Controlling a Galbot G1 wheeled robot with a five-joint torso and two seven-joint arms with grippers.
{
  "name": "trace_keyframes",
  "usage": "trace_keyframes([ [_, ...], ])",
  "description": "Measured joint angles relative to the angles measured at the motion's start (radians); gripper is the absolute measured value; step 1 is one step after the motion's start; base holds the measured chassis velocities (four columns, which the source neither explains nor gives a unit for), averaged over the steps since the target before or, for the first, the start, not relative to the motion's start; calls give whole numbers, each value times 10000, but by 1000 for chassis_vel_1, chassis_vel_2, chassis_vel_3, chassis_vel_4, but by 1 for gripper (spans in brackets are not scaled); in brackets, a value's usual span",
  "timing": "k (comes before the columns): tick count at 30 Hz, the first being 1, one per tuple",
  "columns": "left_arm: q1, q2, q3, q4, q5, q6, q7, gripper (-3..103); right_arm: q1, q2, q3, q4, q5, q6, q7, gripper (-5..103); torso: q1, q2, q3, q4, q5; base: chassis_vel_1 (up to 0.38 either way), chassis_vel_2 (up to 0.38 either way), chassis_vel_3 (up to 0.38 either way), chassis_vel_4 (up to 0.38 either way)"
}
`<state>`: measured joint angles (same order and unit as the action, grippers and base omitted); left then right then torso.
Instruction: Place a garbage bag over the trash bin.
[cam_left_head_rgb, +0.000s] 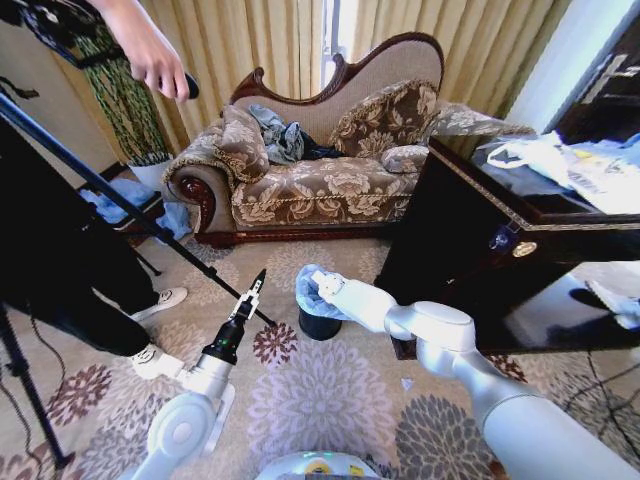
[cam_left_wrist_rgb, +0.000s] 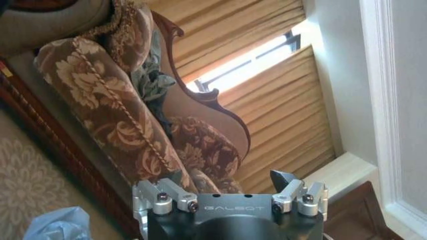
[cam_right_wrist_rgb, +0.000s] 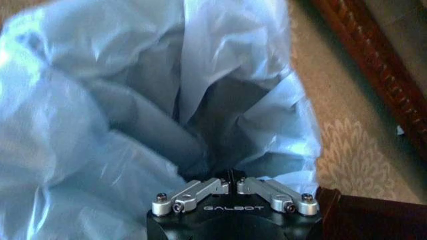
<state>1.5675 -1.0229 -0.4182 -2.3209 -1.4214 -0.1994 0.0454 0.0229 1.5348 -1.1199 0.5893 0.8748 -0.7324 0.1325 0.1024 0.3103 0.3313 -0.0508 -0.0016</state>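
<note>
Blue garbage bag (cam_right_wrist_rgb: 133, 100) against closed jaws.

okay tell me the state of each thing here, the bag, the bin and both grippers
garbage bag: crumpled, open, bunched on the bin top
trash bin: upright on the carpet, top covered by the bag
right gripper: shut on the bag
left gripper: raised beside the bin, holding nothing

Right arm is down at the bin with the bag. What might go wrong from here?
1. The right gripper has its jaws shut on the thin garbage bag; a hard pull might tear it.
2. The trash bin is small and stands free on the carpet, so tugging could tip or drag it.
3. The left gripper hangs open beside the bin, holding nothing, so nothing steadies the bag's other side.
</note>
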Motion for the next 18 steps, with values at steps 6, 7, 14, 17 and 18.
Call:
trace_keyframes([
  [6, -11, -33, 14, 93, -19, -72, 24, 92, 187, -378, -875, 689, 540, -17, -35, 0, 0, 0, 0, -1, 1, 0, 0, 0, 0],
  [7, -11, -33, 14, 93, -19, -72, 24, 92, 187, -378, -875, 689, 540, -17, -35, 0, 0, 0, 0, -1, 1, 0, 0, 0, 0],
  [14, -65, -72, 140, 181, -10, -84, 54, 92, 405, -638, -1335, 1084, 597, -19, -186, 0, 0, 0, 0, -2, 1, 0, 0, 0, 0],
  [17, -70, -67, 169, 192, -10, -90, 56, 92, 458, -711, -1400, 1341, 759, -19, -115, 0, 0, 0, 0, -1, 0, 0, 0, 0, 0],
  [18, -72, -61, 213, 192, -11, -93, 57, 92, 509, -726, -1395, 1527, 974, -21, -41, 0, 0, 0, 0, -1, -2, 0, 0, 0, 0],
])
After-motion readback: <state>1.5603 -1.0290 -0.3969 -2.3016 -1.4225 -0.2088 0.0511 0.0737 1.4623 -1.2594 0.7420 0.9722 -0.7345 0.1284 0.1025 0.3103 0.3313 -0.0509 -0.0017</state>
